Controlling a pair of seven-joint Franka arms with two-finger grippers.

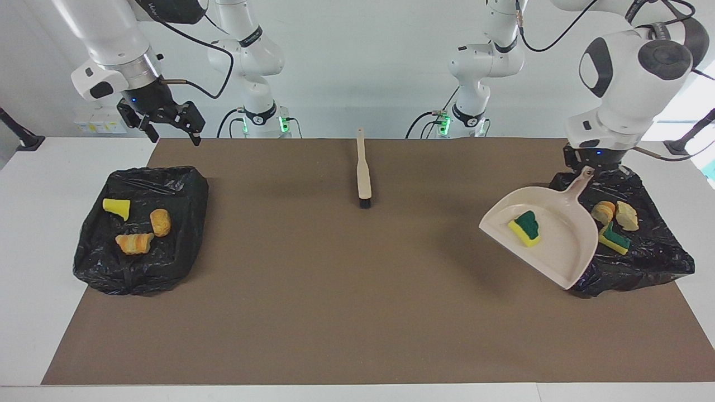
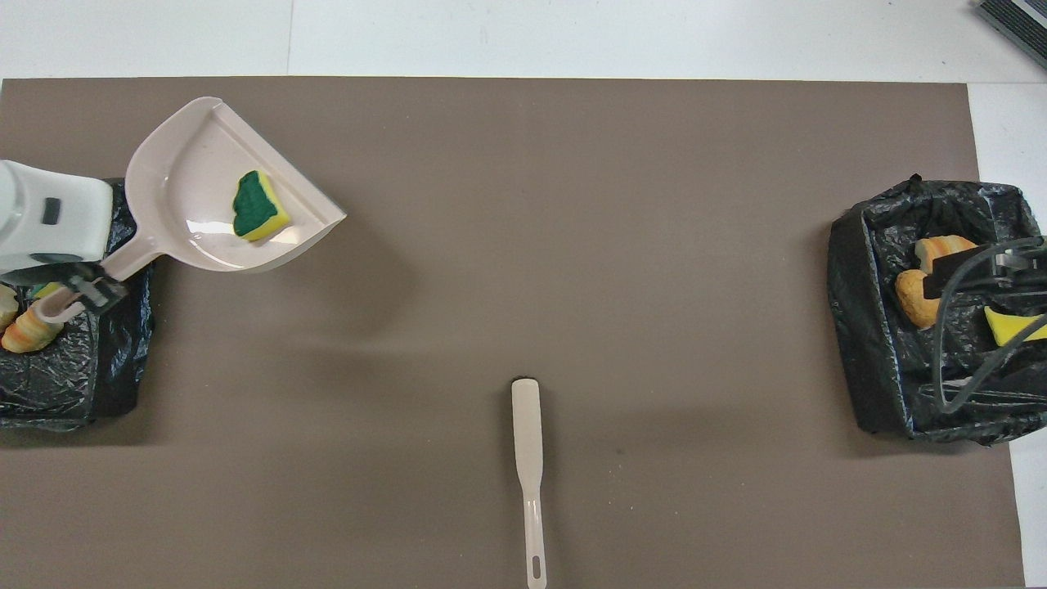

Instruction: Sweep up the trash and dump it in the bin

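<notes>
Trash: one yellow sponge scrap with a green scouring top (image 1: 524, 228) sat in the dustpan; three more scraps lay in each bin.
Brush: beige plastic brush with black bristles (image 1: 362, 167) lay flat on the brown mat, closest to the robots, mid-table.
Right gripper (image 1: 165, 120): fingers spread wide, holding nothing, up over the bin at its end.
Left gripper (image 1: 586, 166): pinched on the dustpan's handle.
Dustpan: beige plastic dustpan (image 1: 564, 245) was lifted and tilted, partly over the bin's edge.
Bins: black bag-lined trays, one (image 1: 653, 262) at the left arm's end, the other (image 1: 111, 268) at the right arm's.
</notes>
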